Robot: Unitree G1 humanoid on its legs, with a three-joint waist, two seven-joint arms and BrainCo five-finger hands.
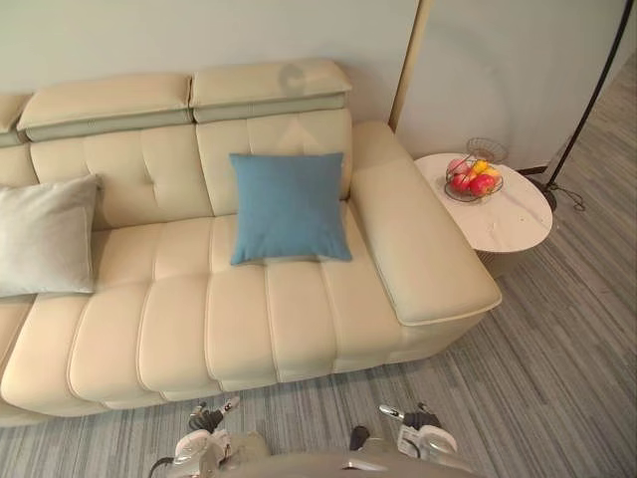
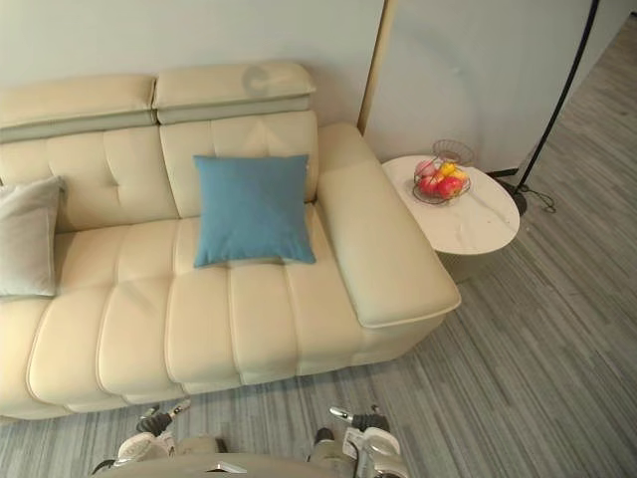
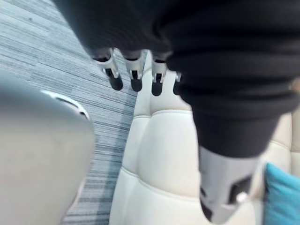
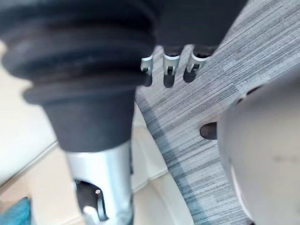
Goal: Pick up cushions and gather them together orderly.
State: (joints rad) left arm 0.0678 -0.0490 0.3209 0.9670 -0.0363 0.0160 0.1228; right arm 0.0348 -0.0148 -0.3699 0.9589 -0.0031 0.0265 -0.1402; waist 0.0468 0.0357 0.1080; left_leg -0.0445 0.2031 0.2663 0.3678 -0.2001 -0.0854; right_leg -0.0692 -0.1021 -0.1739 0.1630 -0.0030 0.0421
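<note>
Blue cushion [image 1: 289, 207] leans on sofa [image 1: 179, 329] back, grey cushion [image 1: 45, 236] well apart to its left; left hand [image 1: 199, 448] & right hand [image 1: 426, 436] low, relaxed, empty – pickup not begun, next prob. reach fwd

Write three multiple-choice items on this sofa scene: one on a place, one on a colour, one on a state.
1. The fruit basket stands: A on a shelf; B on the side table; C on a chair.
2. The cushion nearest the armrest is: A blue; B red; C green.
3. That cushion is: A flat on the side table; B folded in half; C leaning on the backrest.
Key: 1 B, the basket sits on the round white top; 2 A, its cover is plain blue; 3 C, it stands on edge against the backrest.
</note>
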